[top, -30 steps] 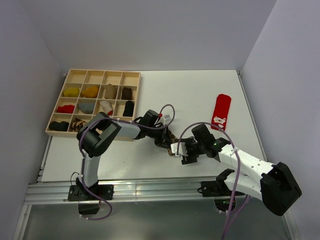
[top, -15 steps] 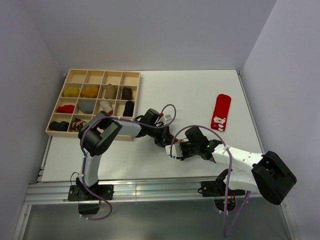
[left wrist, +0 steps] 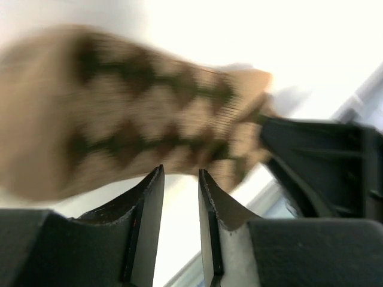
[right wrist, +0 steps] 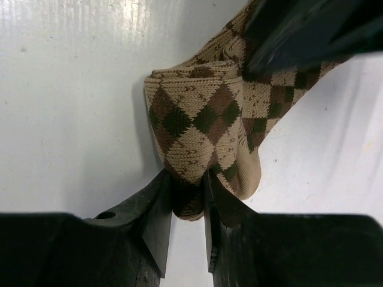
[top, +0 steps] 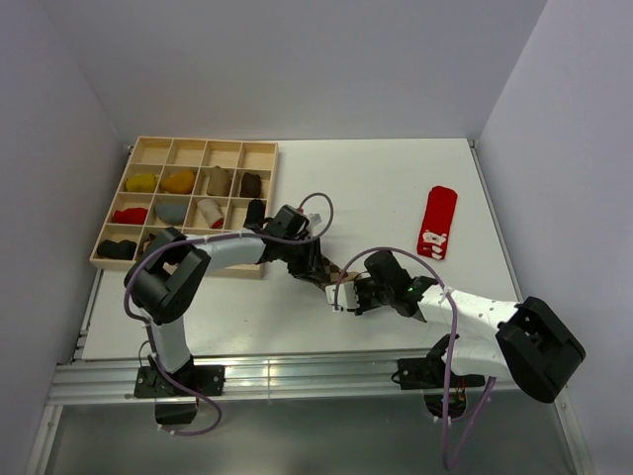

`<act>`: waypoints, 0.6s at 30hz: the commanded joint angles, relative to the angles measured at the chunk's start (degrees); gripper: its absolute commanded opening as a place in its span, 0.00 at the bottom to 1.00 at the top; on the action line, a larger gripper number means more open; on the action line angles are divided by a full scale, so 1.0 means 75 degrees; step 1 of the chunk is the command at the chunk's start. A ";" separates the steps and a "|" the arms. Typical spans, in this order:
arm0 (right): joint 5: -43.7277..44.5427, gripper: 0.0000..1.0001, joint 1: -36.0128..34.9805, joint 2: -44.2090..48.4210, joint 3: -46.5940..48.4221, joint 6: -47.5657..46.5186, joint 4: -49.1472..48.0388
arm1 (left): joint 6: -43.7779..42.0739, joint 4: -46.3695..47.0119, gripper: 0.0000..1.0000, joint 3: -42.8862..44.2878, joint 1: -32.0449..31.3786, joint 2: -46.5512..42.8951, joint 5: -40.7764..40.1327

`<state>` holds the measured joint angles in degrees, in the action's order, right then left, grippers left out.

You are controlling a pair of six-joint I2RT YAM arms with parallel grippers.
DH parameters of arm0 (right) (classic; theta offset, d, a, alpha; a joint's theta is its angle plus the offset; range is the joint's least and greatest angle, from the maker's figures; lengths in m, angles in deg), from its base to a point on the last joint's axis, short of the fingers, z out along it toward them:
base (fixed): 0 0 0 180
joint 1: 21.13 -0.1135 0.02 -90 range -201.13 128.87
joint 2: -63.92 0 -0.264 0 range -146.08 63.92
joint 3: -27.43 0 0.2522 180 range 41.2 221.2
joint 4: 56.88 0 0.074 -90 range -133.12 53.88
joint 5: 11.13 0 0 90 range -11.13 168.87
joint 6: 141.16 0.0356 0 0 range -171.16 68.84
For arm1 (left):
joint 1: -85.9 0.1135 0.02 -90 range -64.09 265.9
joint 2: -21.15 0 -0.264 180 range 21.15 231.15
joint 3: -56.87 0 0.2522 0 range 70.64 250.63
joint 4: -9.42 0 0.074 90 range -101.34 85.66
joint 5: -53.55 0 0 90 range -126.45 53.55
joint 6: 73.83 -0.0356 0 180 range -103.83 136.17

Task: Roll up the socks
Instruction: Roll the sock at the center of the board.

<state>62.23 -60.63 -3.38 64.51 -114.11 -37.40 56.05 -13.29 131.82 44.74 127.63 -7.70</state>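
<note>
While the right tool [right wrist: 187, 192] is clamped on one bunched end of the argyle sock [right wrist: 203, 119], pinching a fold of the knit just above the counter [right wrist: 72, 89], the left tool [left wrist: 181, 179] stands with a narrow gap between its fingers and nothing in that gap. The sock lies just beyond its tips, blurred in that wrist view. Seen from above, both tools meet over the sock near the front middle of the counter, the left reaching in from the tray side and the right from the near right. The sock is doubled over on itself at the pinched end, so the rolling of this sock appears to be under way rather than finished. The next move probably calls for the left tool to pin or take the free length while the right turns the roll, keeping the fold tight so it does not spring open. The red sock [top: 438, 222] lies flat and unrolled, well apart toward the right edge. A wooden tray [top: 274, 188] of small bundles sits at the far left.
</note>
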 commanded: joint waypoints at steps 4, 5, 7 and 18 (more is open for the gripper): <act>0.0380 0.28 0.0006 -0.0108 0.0103 0.0098 0.0515 | -0.0454 -0.1408 0.31 0.0220 0.0134 -0.0182 -0.2707; 0.0356 0.28 0.0006 -0.0096 0.0138 0.0109 0.0550 | -0.0454 -0.1397 0.30 0.0267 0.0134 -0.0077 -0.2941; 0.0286 0.28 -0.0006 -0.0002 0.0208 0.0109 0.0830 | -0.0430 -0.1396 0.28 0.0465 0.0134 0.0298 -0.3025; -0.0733 0.31 -0.0065 -0.0618 0.1929 -0.0207 0.4426 | -0.0536 -0.1010 0.20 0.1755 0.0122 0.1833 -0.2359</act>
<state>60.24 -60.68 -3.43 74.49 -114.97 -16.00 54.45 -19.13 144.54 45.41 136.18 -23.37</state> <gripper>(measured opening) 0.318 0.209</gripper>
